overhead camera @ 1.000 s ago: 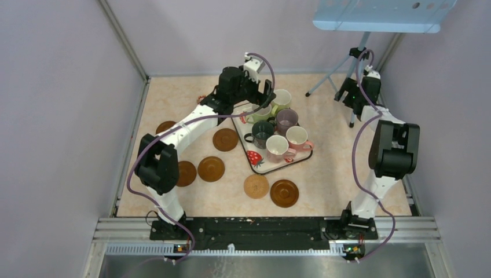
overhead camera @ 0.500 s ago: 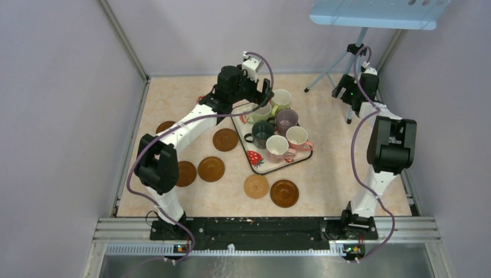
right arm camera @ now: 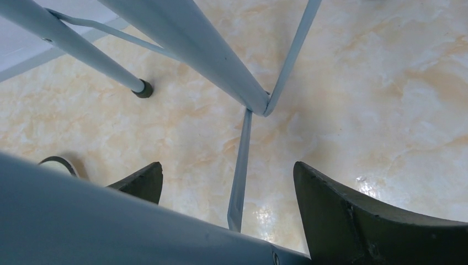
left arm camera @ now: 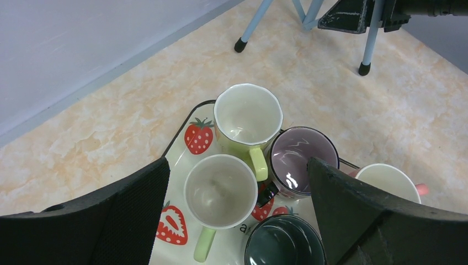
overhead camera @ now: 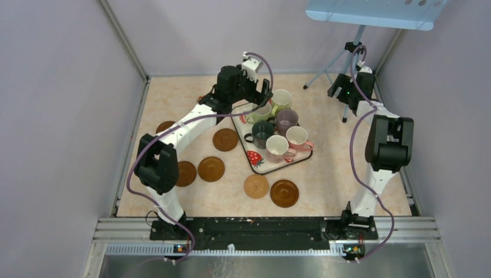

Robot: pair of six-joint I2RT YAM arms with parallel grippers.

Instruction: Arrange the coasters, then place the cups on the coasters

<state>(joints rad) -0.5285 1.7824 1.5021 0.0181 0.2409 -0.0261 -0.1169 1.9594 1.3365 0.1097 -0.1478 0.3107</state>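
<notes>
Marbled beige table, walled in. White tray with red strawberry print sits at centre-far, slightly skewed. Six coasters, flat round discs, lie loose on the table left of and nearer than the tray: five dark brown, one lighter tan, and one brown disc is partly under the left arm. Six cups stand bunched upright on the tray, none on a coaster: two yellow-green, purple, dark green, and a pink and a pale one at the near right. Left pincer hovers wide open over the yellow-green pair, gripping nothing. Right pincer is open and empty above the tripod legs at far right. Versus a second ago: right wrist is further back and left; left arm, cups and coasters are unchanged.
</notes>
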